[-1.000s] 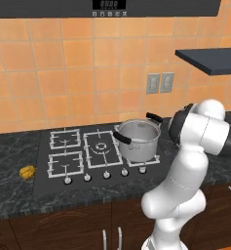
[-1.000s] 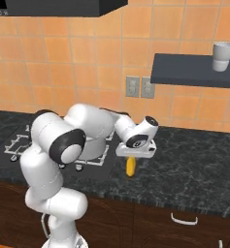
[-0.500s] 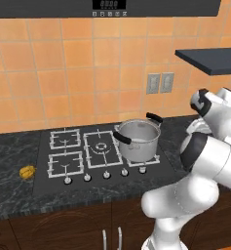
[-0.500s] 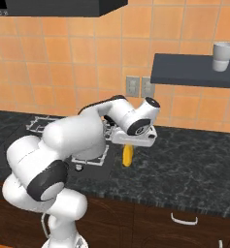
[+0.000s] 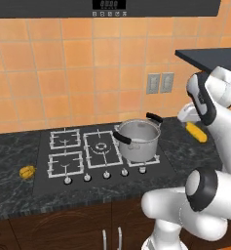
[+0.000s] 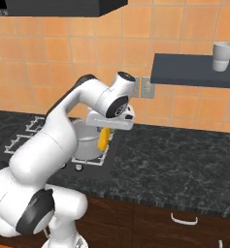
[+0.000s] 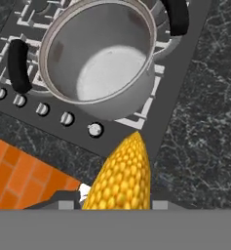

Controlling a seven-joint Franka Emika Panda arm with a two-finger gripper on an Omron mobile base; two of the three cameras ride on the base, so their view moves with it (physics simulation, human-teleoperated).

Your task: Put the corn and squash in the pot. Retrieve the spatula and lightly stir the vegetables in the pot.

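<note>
claw [image 6: 105,131]: is being kept closed on the corn [image 6: 104,139], carried above the bench [image 6: 184,160]
pot [image 5: 137,140]: is standing empty on the hob [image 5: 87,156], awaiting the cob
squash [image 5: 27,172]: is lying on the bench, well apart
room: is being backed by orange tiles

I count one corn [image 7: 121,178] cob, one squash [image 5: 27,172] and one steel pot [image 5: 138,140] with two black side handles. On my screens the stove [image 5: 70,157] has five burner grates and five knobs along its front. One cup [image 6: 223,56] sits on one wall shelf [image 6: 194,70]. The wall carries two outlets [image 5: 159,83].
</note>
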